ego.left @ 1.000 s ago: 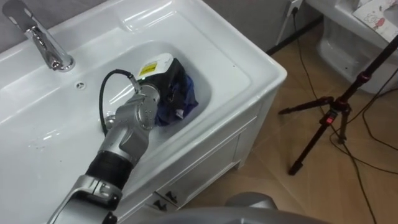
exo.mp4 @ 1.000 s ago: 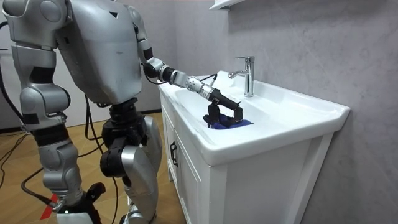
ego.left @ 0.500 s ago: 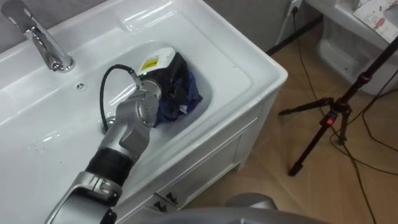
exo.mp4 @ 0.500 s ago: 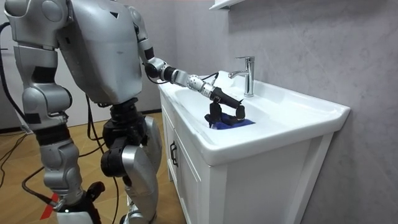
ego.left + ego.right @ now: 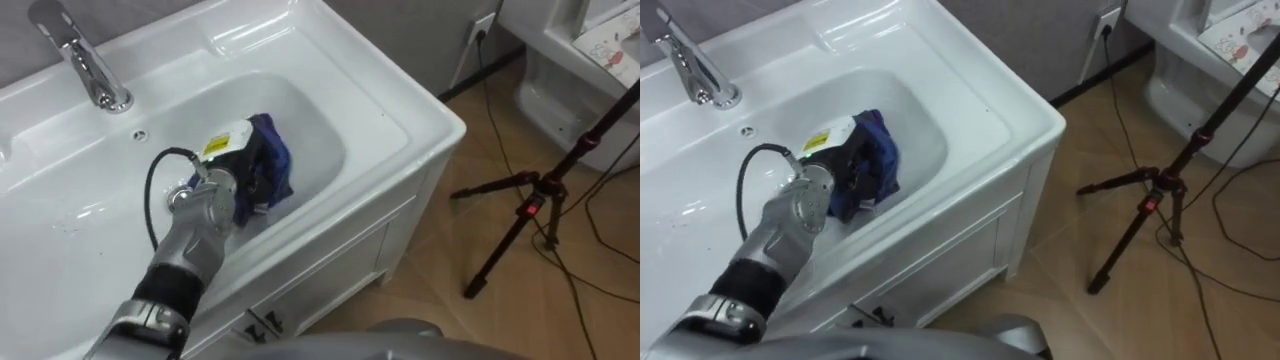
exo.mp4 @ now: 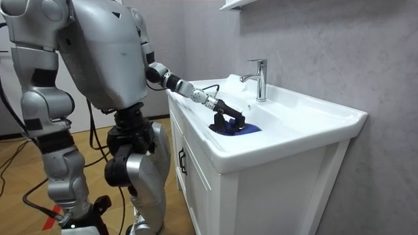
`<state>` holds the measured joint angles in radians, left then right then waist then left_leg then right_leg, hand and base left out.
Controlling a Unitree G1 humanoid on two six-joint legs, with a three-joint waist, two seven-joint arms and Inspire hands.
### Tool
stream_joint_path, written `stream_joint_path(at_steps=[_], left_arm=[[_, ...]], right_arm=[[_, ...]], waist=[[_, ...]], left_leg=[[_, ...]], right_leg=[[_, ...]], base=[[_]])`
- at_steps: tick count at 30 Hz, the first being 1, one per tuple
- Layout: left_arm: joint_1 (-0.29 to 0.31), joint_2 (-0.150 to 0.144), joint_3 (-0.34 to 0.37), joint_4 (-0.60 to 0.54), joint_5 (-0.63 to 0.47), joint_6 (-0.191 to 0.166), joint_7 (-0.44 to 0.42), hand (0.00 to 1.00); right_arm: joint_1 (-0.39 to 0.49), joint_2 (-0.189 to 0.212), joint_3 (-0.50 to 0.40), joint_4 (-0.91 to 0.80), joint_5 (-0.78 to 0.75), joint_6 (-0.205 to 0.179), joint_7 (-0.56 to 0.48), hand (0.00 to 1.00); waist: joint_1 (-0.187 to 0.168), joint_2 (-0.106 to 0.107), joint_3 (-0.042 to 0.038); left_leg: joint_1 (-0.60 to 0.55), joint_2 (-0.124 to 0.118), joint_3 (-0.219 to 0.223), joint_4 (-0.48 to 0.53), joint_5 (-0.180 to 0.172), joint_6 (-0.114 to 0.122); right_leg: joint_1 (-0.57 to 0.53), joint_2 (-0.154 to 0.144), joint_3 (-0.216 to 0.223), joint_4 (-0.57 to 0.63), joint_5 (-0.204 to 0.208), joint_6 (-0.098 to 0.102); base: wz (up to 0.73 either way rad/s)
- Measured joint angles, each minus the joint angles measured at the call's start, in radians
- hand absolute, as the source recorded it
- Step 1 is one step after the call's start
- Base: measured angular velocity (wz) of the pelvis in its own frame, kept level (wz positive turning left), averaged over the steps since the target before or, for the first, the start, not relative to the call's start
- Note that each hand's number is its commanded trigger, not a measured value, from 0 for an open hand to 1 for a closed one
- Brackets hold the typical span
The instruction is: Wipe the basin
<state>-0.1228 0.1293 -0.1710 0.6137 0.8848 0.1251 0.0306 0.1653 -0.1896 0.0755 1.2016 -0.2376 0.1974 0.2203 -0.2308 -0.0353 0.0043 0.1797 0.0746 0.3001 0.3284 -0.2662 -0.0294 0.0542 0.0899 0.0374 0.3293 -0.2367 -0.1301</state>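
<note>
Basin [image 5: 322, 140]: one, glossy white, rounded bowl, frame centre.
Cloth [image 5: 275, 162]: one, dark blue, crumpled, lying mid-basin.
Left hand [image 5: 240, 168]: black fingers curled onto cloth.
Tap [image 5: 82, 62]: one, shiny chrome, upper left.

We count one basin [image 5: 380, 110], one chrome tap [image 5: 88, 62], one blue cloth [image 5: 274, 165] and one left hand [image 5: 226, 148] inside the bowl. On the floor we count one black tripod [image 5: 540, 200], and on the wall one socket [image 5: 484, 25].
</note>
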Motion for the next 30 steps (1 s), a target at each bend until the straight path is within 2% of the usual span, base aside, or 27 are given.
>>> stream_joint_path(at_steps=[4,6,9,11,13,14,15,16,17,18,20,24,27,30], left_arm=[[0.016,-0.002,0.056,0.032,0.034,-0.005,0.039,1.00],[0.033,0.001,0.065,0.032,0.055,-0.005,0.061,1.00],[0.045,0.010,0.075,0.066,0.101,-0.006,0.118,1.00],[0.048,0.023,0.096,0.086,0.154,-0.006,0.145,1.00],[0.054,0.063,0.112,0.117,0.208,-0.004,0.182,1.00],[0.059,0.073,0.116,0.122,0.222,-0.003,0.191,1.00],[0.083,0.094,0.120,0.130,0.246,-0.002,0.219,1.00],[0.111,0.109,0.130,0.130,0.285,0.000,0.246,1.00],[0.124,0.112,0.134,0.130,0.307,0.004,0.257,1.00],[0.147,0.120,0.132,0.130,0.350,0.019,0.279,1.00],[0.173,0.128,0.132,0.138,0.404,0.039,0.308,1.00],[0.204,0.169,0.134,0.140,0.443,0.063,0.312,1.00],[0.214,0.172,0.147,0.139,0.446,0.064,0.309,1.00],[0.243,0.196,0.170,0.138,0.461,0.055,0.313,1.00]], right_arm=[[0.015,0.006,-0.021,-0.016,-0.048,0.013,-0.010,0.00],[0.020,0.005,-0.032,-0.020,-0.050,0.018,-0.017,0.00],[0.039,0.006,-0.033,-0.041,-0.053,0.035,-0.023,0.00],[0.040,0.009,-0.051,-0.041,-0.053,0.044,-0.020,0.00],[0.042,0.010,-0.062,-0.040,-0.053,0.052,-0.022,0.00],[0.041,0.010,-0.064,-0.041,-0.053,0.055,-0.021,0.00],[0.041,0.009,-0.074,-0.043,-0.061,0.057,-0.021,0.00],[0.041,0.009,-0.096,-0.045,-0.072,0.056,-0.022,0.00],[0.041,0.006,-0.107,-0.045,-0.077,0.054,-0.023,0.00],[0.036,-0.004,-0.115,-0.046,-0.081,0.052,-0.025,0.00],[0.026,-0.016,-0.120,-0.047,-0.082,0.051,-0.030,0.00],[0.029,-0.037,-0.178,-0.046,-0.081,0.018,-0.035,0.00],[0.035,-0.067,-0.189,-0.044,-0.079,0.007,-0.036,0.00],[0.037,-0.085,-0.228,-0.048,-0.078,-0.004,-0.037,0.00]], waist=[[0.031,-0.014,-0.0089],[0.037,-0.017,-0.0108],[0.044,-0.016,-0.0095],[0.051,-0.013,-0.0089],[0.067,-0.007,-0.0118],[0.070,-0.003,-0.0133],[0.072,0.007,-0.0194],[0.073,0.012,-0.0208],[0.073,0.015,-0.0225],[0.075,0.027,-0.0246],[0.075,0.045,-0.0230],[0.082,0.074,-0.0234],[0.102,0.091,-0.0244],[0.103,0.101,-0.0238]], left_leg=[[0.003,0.000,0.002,-0.001,0.000,0.000],[0.006,0.001,0.005,0.005,0.000,0.000],[0.007,0.004,0.005,0.018,-0.002,-0.002],[0.004,0.006,0.005,0.016,-0.002,-0.002],[-0.004,0.011,0.003,0.017,-0.004,-0.005],[-0.006,0.013,0.002,0.018,-0.004,-0.006],[-0.014,0.019,-0.001,0.026,-0.007,-0.012],[-0.019,0.022,-0.003,0.038,-0.008,-0.013],[-0.020,0.022,-0.003,0.040,-0.008,-0.013],[-0.019,0.020,-0.005,0.031,-0.008,-0.013],[-0.012,0.016,-0.009,0.005,-0.004,-0.018],[-0.012,0.016,-0.010,-0.022,-0.003,-0.020],[-0.021,0.017,-0.015,-0.009,-0.003,-0.020],[-0.036,0.015,-0.043,0.014,-0.003,-0.020]], right_leg=[[0.002,0.000,0.002,0.002,0.000,0.000],[0.006,0.000,0.003,0.001,0.001,0.000],[0.015,0.000,0.003,-0.003,0.001,-0.001],[0.009,0.003,0.003,-0.003,0.002,-0.003],[-0.003,0.009,0.004,-0.005,0.005,-0.008],[-0.002,0.011,0.004,-0.007,0.006,-0.009],[0.001,0.015,0.002,-0.020,0.015,-0.014],[0.003,0.016,0.002,-0.019,0.017,-0.016],[0.003,0.016,0.002,-0.019,0.017,-0.016],[0.003,0.016,0.003,-0.019,0.017,-0.017],[0.001,0.016,0.000,-0.020,0.017,-0.017],[-0.018,0.019,-0.019,-0.023,0.017,-0.017],[-0.017,0.020,-0.018,-0.019,0.015,-0.021],[-0.019,0.021,-0.018,-0.017,0.015,-0.029]], base=[[-0.02],[-0.06],[-0.01],[-0.02],[-0.05],[-0.04],[0.00],[0.00],[0.00],[0.05],[0.12],[0.10],[-0.01],[-0.03]])
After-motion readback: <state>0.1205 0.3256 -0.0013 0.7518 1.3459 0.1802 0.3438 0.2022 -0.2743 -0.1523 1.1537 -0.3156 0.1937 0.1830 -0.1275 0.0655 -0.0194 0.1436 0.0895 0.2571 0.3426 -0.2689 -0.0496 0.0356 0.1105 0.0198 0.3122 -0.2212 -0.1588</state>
